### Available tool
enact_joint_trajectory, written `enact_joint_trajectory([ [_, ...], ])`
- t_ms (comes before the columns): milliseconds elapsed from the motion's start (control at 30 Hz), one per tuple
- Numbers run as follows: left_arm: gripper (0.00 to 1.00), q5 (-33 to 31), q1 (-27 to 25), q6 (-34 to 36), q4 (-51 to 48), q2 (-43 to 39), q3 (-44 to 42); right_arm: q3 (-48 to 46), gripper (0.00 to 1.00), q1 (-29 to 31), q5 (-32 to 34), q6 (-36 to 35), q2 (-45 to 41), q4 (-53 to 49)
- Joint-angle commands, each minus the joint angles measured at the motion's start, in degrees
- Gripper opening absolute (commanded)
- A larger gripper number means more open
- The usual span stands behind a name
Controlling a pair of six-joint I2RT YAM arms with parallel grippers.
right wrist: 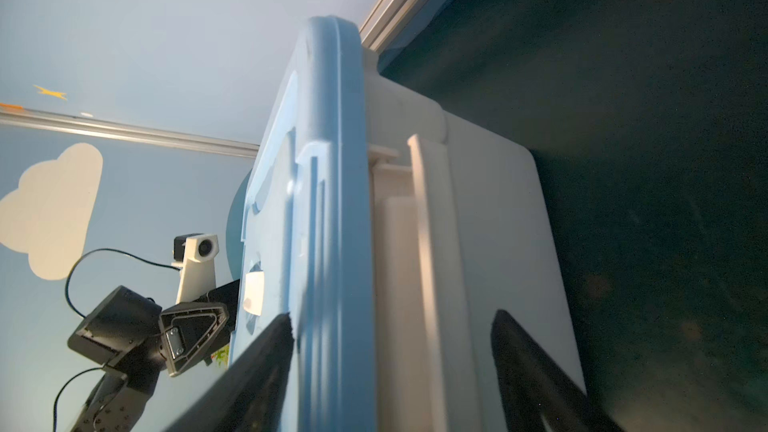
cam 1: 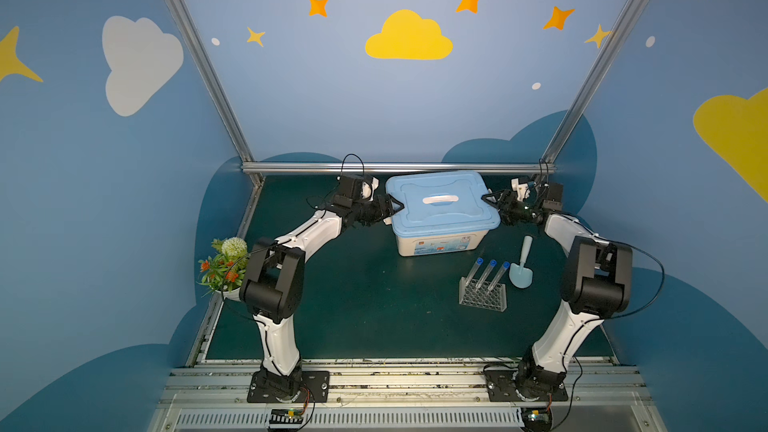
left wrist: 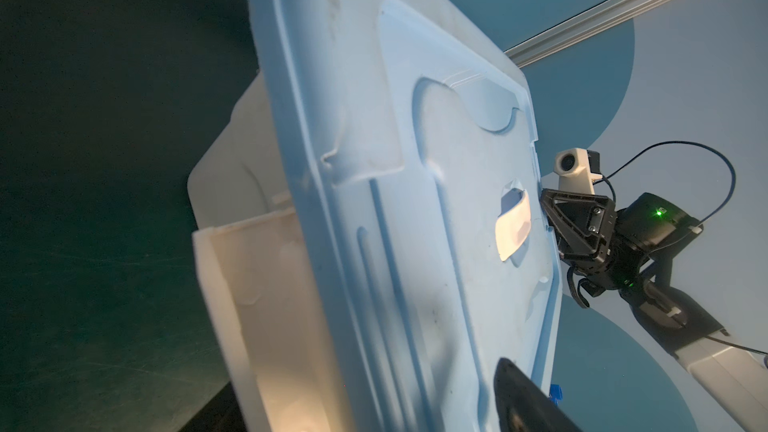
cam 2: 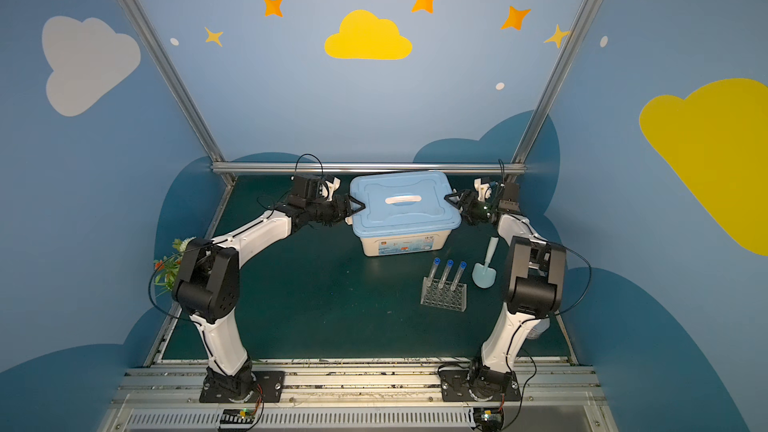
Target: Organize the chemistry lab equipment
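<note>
The right jaws are standing apart around one end of the blue lid [right wrist: 328,209]. One finger [right wrist: 270,351] is lying over the lid's top and its mate is sitting out beside the white wall, with the rim and the white end clip [right wrist: 428,243] between them; nothing is looking clamped. The left jaws are sitting at the lid's opposite end. One finger [left wrist: 523,396] is showing more clearly than the other, but they are wide open, not gripping.

If one end is rising before the other, the lid is likely jamming aslant, or the whole storage box [cam 1: 436,245] is dragging across the surface [cam 1: 353,305]. A slide toward the right arm's base risks toppling the clear rack [cam 1: 482,299], which is standing well short of the right jaws.

The box is staying closed, its contents hidden. The rack is holding three leaning blue-capped test tubes [cam 1: 487,274], and a pale blue scoop [cam 1: 521,274] is lying just beside it.
</note>
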Motion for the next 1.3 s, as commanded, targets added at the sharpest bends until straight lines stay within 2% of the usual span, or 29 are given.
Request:
enact_joint_trajectory([
  [0,0.84,1.68,-0.10,-0.15,0.64,0.56,1.84,1.07,0.71,0.71,-0.30,0.39,-1.20,0.94],
  [367,0.77,2.15,-0.03,-0.11,0.21,0.47,3.15,4.71,0.51,3.51,6.05,-7.88,-6.73,-10.58],
  [767,0.73,0.88,-0.09,1.26,-2.19,-0.59,5.06,8.38,0.53,6.54,12.06,-14.21,-7.84,-19.89],
  [1033,0.61,0.19,-0.23,2.59,-5.04,0.34,7.53,11.60,0.45,10.17,20.34,-18.99,-7.13,-26.44],
  [1200,0.50,-0.19,-0.51,3.05,-6.32,0.98,8.86,13.72,0.42,12.98,25.43,-21.79,-6.91,-29.90],
  [1267,0.49,-0.49,-0.73,3.46,-7.22,1.24,9.74,14.66,0.42,14.09,27.36,-22.81,-6.50,-31.24],
])
